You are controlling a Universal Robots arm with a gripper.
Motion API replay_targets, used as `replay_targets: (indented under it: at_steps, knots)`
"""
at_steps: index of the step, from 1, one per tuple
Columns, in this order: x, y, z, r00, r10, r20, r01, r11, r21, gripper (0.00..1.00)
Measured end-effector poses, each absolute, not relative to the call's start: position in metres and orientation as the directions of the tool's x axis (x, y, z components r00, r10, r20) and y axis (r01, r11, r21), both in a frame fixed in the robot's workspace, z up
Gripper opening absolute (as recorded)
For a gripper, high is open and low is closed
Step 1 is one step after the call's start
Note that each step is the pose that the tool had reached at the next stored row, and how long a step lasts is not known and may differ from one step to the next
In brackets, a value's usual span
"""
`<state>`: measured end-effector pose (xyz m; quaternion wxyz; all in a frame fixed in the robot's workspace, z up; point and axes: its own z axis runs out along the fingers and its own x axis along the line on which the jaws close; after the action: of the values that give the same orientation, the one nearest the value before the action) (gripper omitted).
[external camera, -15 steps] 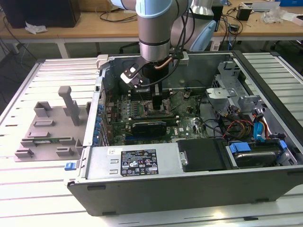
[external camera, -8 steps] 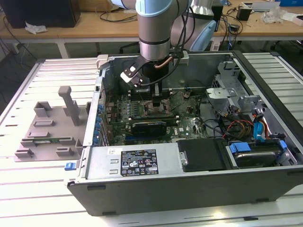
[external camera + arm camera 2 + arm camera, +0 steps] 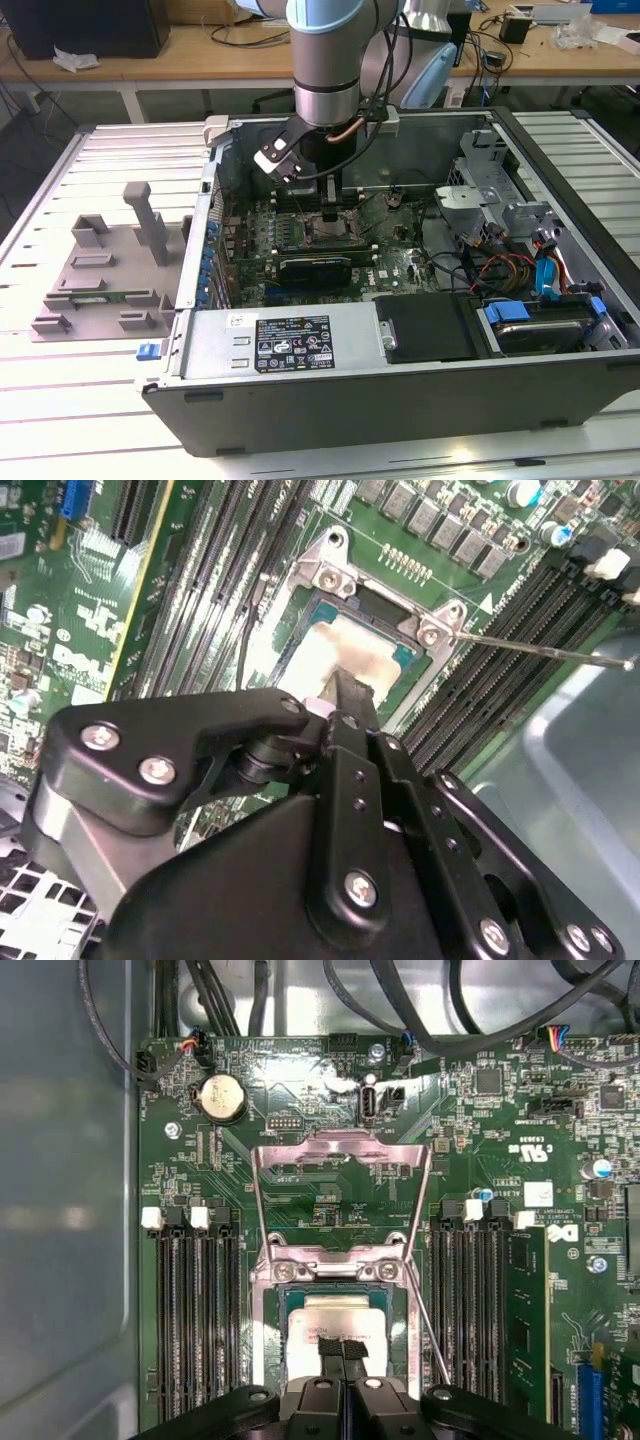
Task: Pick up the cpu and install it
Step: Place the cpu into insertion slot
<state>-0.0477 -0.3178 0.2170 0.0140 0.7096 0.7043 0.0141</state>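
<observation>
The cpu (image 3: 335, 1316), a silvery square chip, lies flat in the open socket (image 3: 268, 1340) on the green motherboard; it also shows as a pale patch in the second wrist view, cpu (image 3: 340, 645). My gripper (image 3: 343, 1348) hangs straight over it with its two black fingers pressed together, tips at the chip's top face; whether they touch it I cannot tell. The finger (image 3: 352, 705) hides part of the chip. In the exterior view the gripper (image 3: 331, 198) reaches down into the computer case (image 3: 400, 400).
The socket's metal load plate (image 3: 340, 1150) stands flipped open, its thin lever (image 3: 428, 1325) raised beside it. Memory slots (image 3: 190, 1320) flank the socket on both sides. A grey plastic tray (image 3: 100, 270) sits on the exterior view's left; cables and drive bays (image 3: 520, 270) crowd the case's right.
</observation>
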Motion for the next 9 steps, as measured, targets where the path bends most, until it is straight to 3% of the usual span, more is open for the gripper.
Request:
replay_targets:
  at_steps: [9]
  knots:
    - [-0.048, -0.318, 0.205, 0.008, 1.000, 0.000, 0.999, -0.008, 0.040, 0.11]
